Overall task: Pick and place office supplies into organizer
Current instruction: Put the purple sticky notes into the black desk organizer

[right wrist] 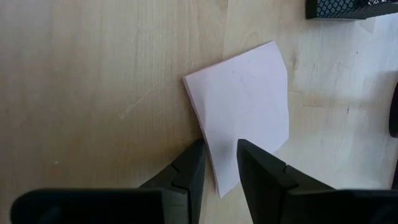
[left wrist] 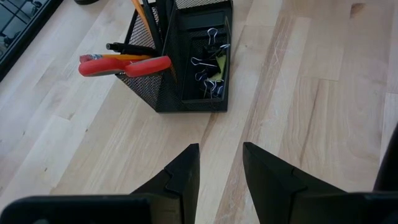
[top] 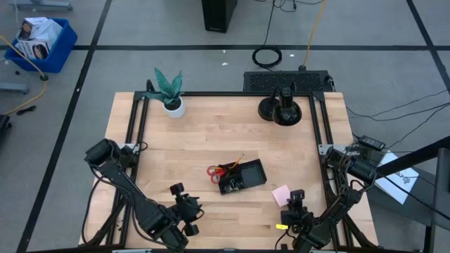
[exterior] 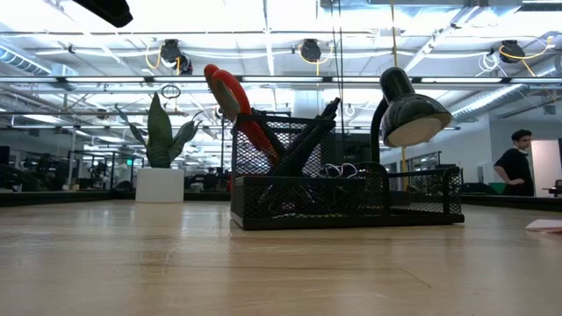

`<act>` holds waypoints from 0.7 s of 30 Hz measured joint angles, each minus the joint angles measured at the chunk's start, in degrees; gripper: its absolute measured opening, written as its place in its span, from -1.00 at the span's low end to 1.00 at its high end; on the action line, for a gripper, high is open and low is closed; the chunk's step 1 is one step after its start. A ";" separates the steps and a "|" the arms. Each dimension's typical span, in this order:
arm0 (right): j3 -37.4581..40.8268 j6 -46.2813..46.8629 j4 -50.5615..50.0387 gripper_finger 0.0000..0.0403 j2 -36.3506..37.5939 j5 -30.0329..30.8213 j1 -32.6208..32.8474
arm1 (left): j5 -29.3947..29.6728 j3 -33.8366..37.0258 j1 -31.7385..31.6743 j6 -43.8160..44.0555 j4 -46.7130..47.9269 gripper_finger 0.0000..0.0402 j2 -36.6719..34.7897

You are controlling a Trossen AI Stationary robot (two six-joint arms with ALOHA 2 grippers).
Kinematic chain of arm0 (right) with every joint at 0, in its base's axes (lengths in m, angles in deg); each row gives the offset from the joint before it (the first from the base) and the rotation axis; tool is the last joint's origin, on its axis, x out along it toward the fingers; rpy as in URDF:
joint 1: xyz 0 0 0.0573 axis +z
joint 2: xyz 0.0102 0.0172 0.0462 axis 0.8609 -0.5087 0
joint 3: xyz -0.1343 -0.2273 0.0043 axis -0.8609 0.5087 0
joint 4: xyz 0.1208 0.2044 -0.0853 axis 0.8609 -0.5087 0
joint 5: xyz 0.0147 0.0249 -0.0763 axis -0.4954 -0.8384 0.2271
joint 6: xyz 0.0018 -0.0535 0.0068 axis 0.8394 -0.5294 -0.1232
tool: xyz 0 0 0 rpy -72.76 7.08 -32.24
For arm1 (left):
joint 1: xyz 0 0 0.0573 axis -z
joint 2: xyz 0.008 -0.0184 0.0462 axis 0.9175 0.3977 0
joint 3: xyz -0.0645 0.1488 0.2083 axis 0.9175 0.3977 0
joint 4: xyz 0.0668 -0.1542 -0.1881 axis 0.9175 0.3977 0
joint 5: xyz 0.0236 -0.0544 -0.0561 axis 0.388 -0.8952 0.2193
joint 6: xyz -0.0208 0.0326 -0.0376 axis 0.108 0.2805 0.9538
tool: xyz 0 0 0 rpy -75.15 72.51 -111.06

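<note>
The wooden tabletop (top: 211, 140) fills the lower middle of the high view, with both dark arms coming in from its 9 and 3 o'clock edges. At its 1 o'clock corner stands a black desk lamp, and at 11 o'clock a green plant (top: 169, 88) in a white pot.

Just past the centre toward 5 o'clock sits the organizer (top: 242, 176), a low black mesh tray. The red-handled scissors (left wrist: 124, 65) stick out of its tall compartment on the 9 o'clock side, alongside orange pencils (top: 232, 165) and black pens (left wrist: 121, 46). Small black clips (left wrist: 208, 59) and a yellow-green piece (left wrist: 219, 65) lie in a lower compartment.

The pink sticky-note pad (right wrist: 245, 118) lies flat on the tabletop at 4 o'clock of the organizer, apart from it.

The left end effector (left wrist: 219, 163) hovers at 7 o'clock of the organizer, fingers narrowly parted and empty. The right end effector (right wrist: 219, 162) sits at the pad's near edge, fingers narrowly parted, nothing gripped.
</note>
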State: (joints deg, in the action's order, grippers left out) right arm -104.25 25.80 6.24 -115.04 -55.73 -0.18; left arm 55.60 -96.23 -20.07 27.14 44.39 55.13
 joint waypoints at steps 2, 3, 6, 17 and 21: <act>0.00 0.03 0.02 -0.57 0.00 -0.02 0.00 | 0.00 0.00 0.00 0.00 0.00 -0.37 -0.02; 0.00 0.04 0.03 -0.58 0.00 -0.02 0.00 | 0.00 0.00 0.00 0.00 0.00 -0.37 -0.02; 0.00 0.05 0.13 -0.64 0.00 -0.07 0.00 | 0.00 0.00 0.00 0.00 0.00 -0.37 0.00; 0.04 0.13 0.63 -0.94 -0.07 -0.02 -0.02 | 0.00 0.00 0.00 0.00 0.00 -0.37 -0.01; 0.04 0.21 0.82 -0.98 -0.07 0.04 -0.02 | 0.00 0.00 0.00 0.06 0.00 -0.37 -0.02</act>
State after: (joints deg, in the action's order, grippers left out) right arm -104.20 26.01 7.06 -115.10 -55.69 -0.20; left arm 55.60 -96.23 -20.07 27.20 44.39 55.11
